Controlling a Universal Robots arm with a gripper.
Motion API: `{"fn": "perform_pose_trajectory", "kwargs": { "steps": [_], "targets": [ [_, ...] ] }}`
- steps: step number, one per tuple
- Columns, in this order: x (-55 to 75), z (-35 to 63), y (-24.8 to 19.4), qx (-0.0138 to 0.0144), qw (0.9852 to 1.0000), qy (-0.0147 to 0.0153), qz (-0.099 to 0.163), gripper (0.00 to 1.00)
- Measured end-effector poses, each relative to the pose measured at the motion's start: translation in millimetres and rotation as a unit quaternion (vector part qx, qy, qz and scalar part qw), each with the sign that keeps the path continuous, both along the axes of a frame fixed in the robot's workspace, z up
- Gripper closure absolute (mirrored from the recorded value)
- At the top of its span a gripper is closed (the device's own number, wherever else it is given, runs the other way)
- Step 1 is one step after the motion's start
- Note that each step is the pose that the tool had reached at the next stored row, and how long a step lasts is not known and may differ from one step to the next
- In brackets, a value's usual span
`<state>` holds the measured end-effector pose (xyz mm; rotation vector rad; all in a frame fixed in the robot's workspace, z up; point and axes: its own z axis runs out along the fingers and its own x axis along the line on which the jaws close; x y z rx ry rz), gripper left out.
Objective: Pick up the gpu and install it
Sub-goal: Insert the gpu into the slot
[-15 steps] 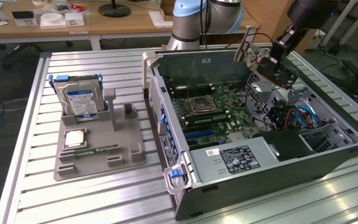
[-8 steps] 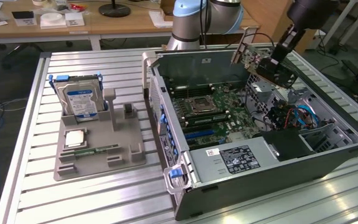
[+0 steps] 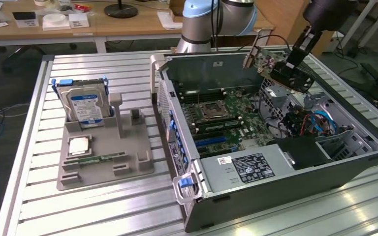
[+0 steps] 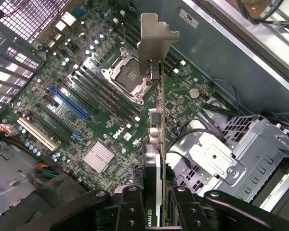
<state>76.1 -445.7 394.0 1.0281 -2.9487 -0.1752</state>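
The gpu (image 3: 275,68) is a thin dark card with a pale metal end bracket. It hangs tilted above the far right corner of the open computer case (image 3: 241,196) in the exterior view. My gripper (image 3: 299,49) is shut on its upper edge. In the wrist view I see the gpu (image 4: 157,120) edge-on, clamped between the black fingers (image 4: 130,208), and its metal bracket (image 4: 154,41) points away from me. It hovers near the metal drive cage and the edge of the green motherboard (image 4: 101,120), and is not seated in any slot.
A blue slot (image 4: 70,102) and a white slot (image 4: 36,132) lie on the board, and a metal drive cage (image 4: 216,159) stands beside the card. On the exterior view's left, a grey holder (image 3: 120,164) carries a hard drive (image 3: 84,104), a chip (image 3: 78,145) and a memory stick (image 3: 100,158).
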Motion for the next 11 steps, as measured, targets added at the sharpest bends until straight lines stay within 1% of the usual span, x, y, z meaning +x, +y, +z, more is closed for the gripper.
{"fn": "perform_pose_trajectory", "kwargs": {
  "steps": [2,4,6,9,11],
  "targets": [
    [0.0,-0.1,0.0,0.0,1.0,0.0,0.004,0.73],
    [0.0,-0.2,0.0,0.0001,0.9998,0.0,0.018,0.73],
    [0.0,-0.2,0.0,0.0,0.9993,0.0,0.037,0.73],
    [0.0,-0.5,0.0,0.0,0.998,0.0,0.064,0.73],
    [0.0,-0.7,0.0,0.0,0.9966,0.0,0.082,0.73]
  ]
}}
